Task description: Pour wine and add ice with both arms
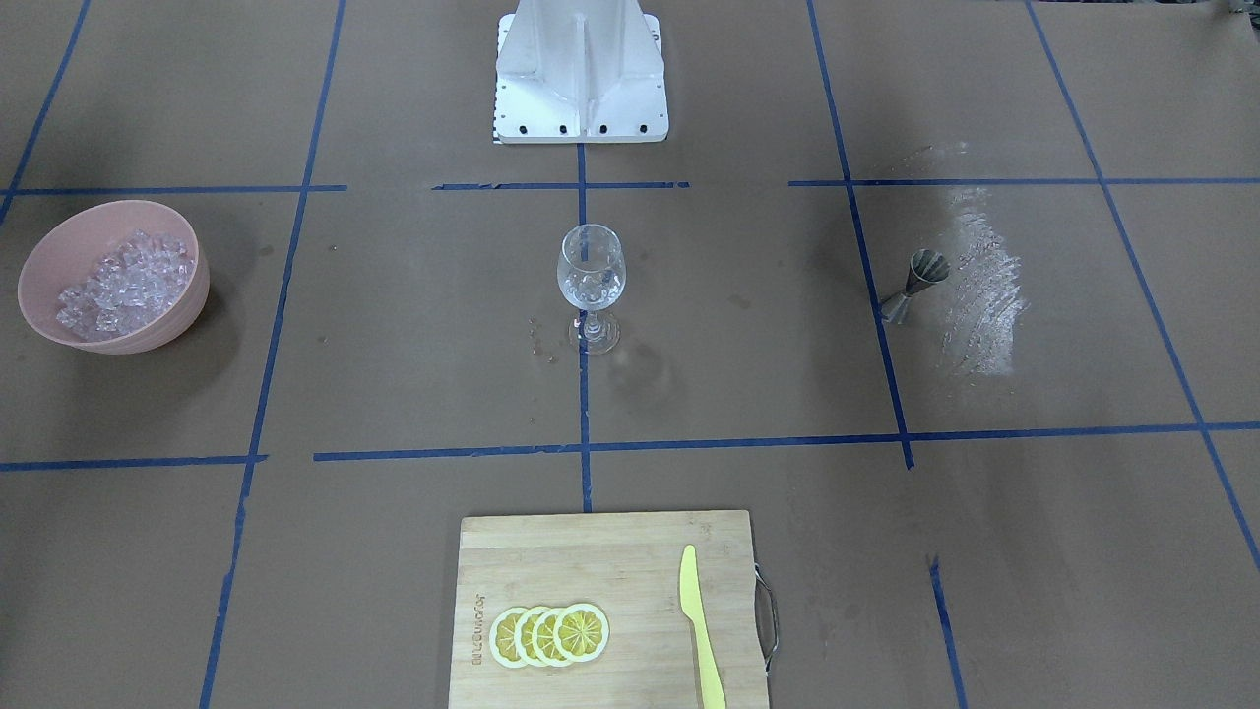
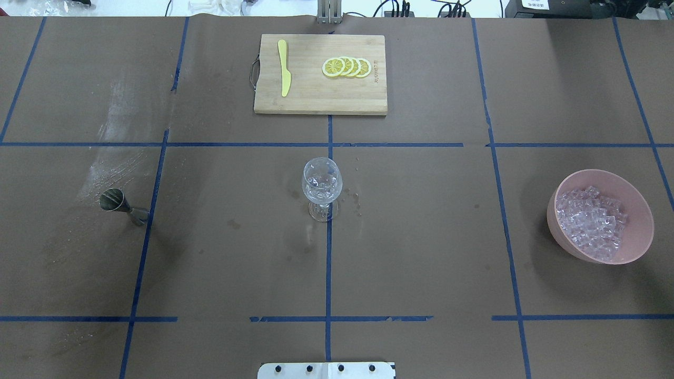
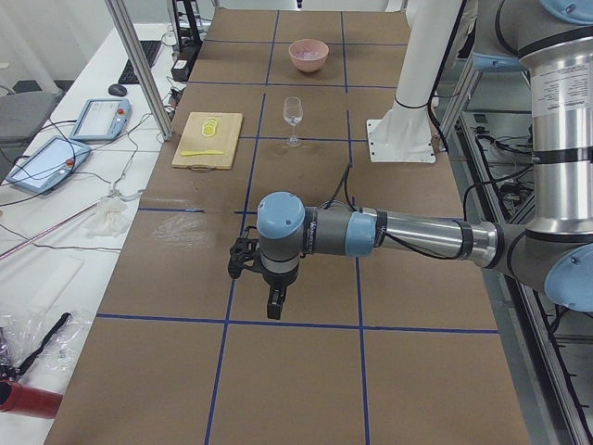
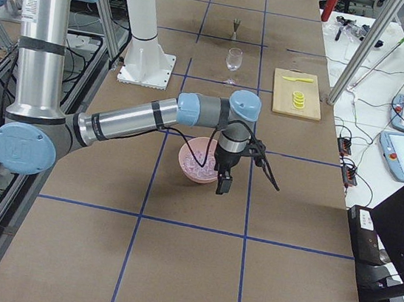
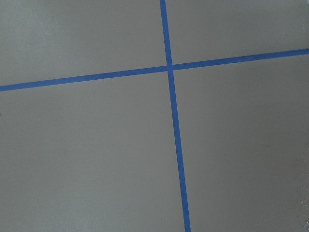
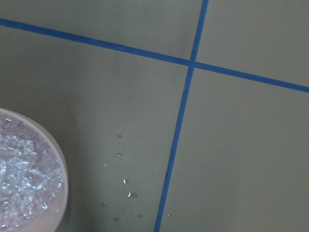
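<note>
"So, where is the ice (image 2: 592, 223)?"
"Heaped in a pink bowl (image 2: 640, 210) on the right of the table (image 2: 421, 252). My right gripper (image 4: 222, 183) hangs just beside the bowl. The glass (image 2: 321, 185) stands mid-table, and the jigger (image 2: 120, 203) is well apart on the left."
"And your grip?"
"I cannot tell. Only the side cameras show it, too small to say how wide either side stands or whether it holds anything. My left gripper (image 3: 274, 304) hangs over a cross of blue tape (image 5: 170, 67)."
"How will the ice handle?"
"Small, hard, light cubes, probably wet: droplets (image 6: 124, 181) dot the table beside the bowl. I expect slipping, so I would pinch one cube off the heap's top, across flat faces, gently."
</note>
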You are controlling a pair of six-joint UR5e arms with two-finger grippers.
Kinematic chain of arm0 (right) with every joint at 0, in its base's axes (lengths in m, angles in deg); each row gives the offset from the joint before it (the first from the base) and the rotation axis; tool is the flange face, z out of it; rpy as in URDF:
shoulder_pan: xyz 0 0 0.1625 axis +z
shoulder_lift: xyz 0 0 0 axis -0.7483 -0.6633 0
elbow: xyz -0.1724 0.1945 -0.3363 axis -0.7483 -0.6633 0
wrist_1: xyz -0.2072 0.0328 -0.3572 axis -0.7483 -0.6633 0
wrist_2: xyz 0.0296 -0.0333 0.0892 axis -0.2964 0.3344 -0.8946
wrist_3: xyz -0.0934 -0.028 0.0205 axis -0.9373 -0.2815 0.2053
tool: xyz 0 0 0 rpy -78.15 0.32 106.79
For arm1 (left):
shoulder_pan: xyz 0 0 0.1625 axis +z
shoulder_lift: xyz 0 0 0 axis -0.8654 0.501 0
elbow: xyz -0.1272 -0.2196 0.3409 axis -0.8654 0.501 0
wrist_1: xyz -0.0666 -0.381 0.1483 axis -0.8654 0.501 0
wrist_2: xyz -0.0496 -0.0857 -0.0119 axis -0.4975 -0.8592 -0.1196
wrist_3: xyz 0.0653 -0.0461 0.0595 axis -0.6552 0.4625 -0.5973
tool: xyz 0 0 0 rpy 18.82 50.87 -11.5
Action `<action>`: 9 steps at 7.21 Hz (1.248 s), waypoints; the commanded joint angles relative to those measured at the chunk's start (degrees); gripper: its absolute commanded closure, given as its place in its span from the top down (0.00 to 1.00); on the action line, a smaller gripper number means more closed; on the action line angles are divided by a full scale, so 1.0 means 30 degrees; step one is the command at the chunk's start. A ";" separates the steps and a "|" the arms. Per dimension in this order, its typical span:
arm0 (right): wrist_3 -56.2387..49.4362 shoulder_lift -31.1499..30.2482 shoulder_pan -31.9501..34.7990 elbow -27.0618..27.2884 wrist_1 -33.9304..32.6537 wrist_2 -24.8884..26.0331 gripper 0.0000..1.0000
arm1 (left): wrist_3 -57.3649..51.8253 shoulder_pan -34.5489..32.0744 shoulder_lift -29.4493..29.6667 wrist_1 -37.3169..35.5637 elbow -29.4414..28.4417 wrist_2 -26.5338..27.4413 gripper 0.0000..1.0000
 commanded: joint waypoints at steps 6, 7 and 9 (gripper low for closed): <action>-0.0571 -0.2676 0.0905 -0.0187 0.2421 -0.2131 1.00 | -0.0008 0.0025 -0.0389 -0.0645 0.0067 -0.0074 1.00; -0.0571 -0.2677 0.0905 -0.0158 0.2450 -0.2132 1.00 | -0.0008 0.0054 -0.0389 -0.0647 0.0067 -0.0074 1.00; -0.0571 -0.2677 0.0905 -0.0187 0.2450 -0.2132 1.00 | -0.0008 0.0054 -0.0389 -0.0647 0.0067 -0.0074 1.00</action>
